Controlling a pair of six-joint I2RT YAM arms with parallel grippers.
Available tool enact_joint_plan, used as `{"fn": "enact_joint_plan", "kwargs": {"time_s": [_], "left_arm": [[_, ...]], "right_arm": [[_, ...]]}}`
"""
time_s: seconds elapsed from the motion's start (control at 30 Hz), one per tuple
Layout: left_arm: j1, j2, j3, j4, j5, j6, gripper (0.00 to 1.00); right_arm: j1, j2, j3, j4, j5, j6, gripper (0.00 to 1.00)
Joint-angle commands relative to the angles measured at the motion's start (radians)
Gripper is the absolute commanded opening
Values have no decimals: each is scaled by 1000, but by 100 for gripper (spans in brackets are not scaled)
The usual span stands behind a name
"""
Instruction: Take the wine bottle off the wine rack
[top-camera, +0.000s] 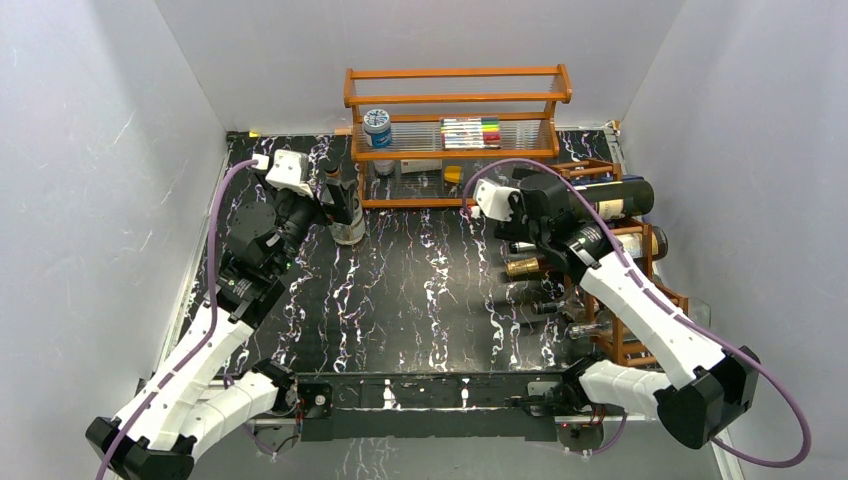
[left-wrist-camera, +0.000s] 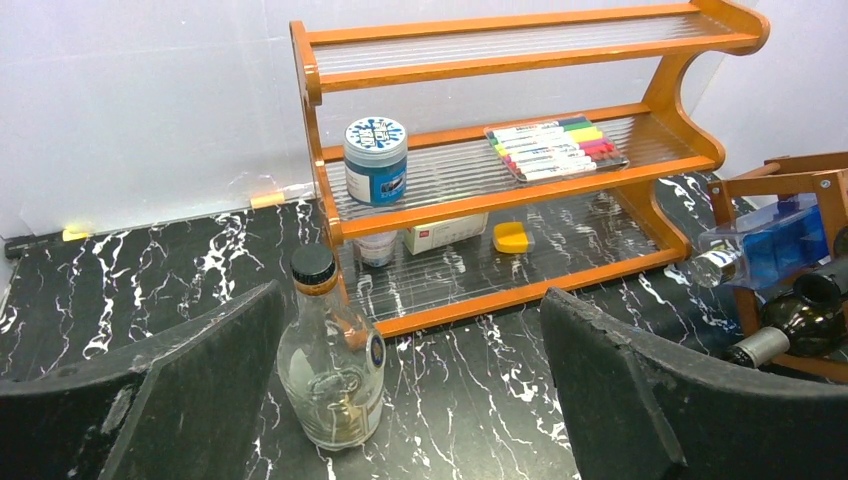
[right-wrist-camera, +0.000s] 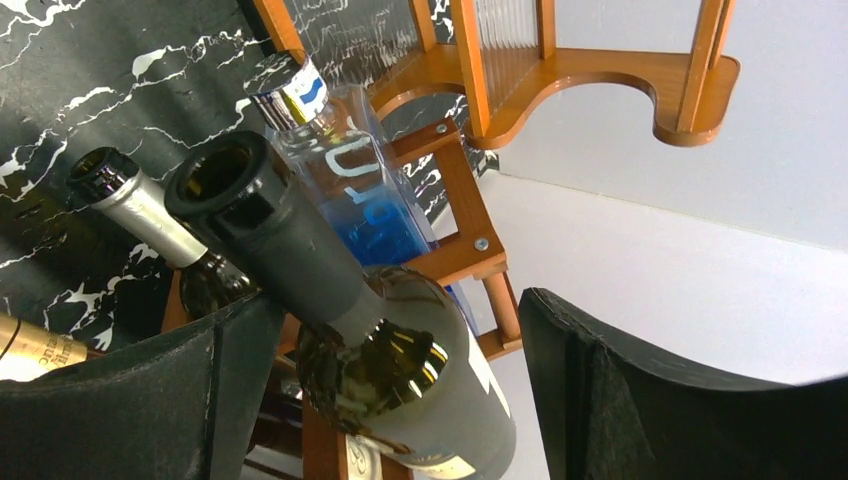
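The reddish-brown wine rack (top-camera: 632, 343) stands at the table's right side with several bottles lying in it. On top lies a dark wine bottle (top-camera: 622, 196) with a dark matte capsule, neck pointing left. My right gripper (top-camera: 539, 198) is at that bottle. In the right wrist view the right gripper (right-wrist-camera: 400, 300) is open and straddles the wine bottle (right-wrist-camera: 400, 350) at its shoulder. The left finger is close beside the glass and the right finger stands well apart. The rack's bars (right-wrist-camera: 470, 250) show behind. My left gripper (left-wrist-camera: 410, 290) is open at the back left and holds nothing.
A clear bottle (left-wrist-camera: 330, 370) stands by the left finger. Behind it is an orange shelf (top-camera: 455, 100) with a blue jar (top-camera: 377, 127) and markers (top-camera: 470, 132). Also in the rack are a blue-tinted bottle (right-wrist-camera: 350, 190), a silver-foiled bottle (right-wrist-camera: 140, 205) and a gold-necked bottle (top-camera: 525, 266). White walls enclose the table.
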Motion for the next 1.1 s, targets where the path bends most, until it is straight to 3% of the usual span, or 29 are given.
{"fn": "enact_joint_plan", "kwargs": {"time_s": [0.0,0.37,0.53,0.63,0.67,0.77,0.8,1.07], "left_arm": [[-13,-27,-13,48,-23,18,98],[-19,-35,-17,51,-35,33,98],[-19,-24,-15,50,-30,34,98],[-20,-17,-16,49,-29,36,98],[-20,-16,-20,54,-32,37,98],[-20,1,-19,51,-27,35,98],[-20,8,-20,52,-23,33,98],[-20,29,-19,50,-18,32,98]], "right_arm": [[-20,34,-11,136,-75,-75,98],[-33,114,-97,269,-34,-213,90],[-34,71,-129,278,-62,-200,60],[-32,50,-128,261,-85,-179,38],[-32,40,-103,245,-95,-160,26],[-17,18,-36,231,-78,-125,20],[-9,-7,-8,238,-57,-106,2],[-7,-91,10,358,-27,-66,0]]}}
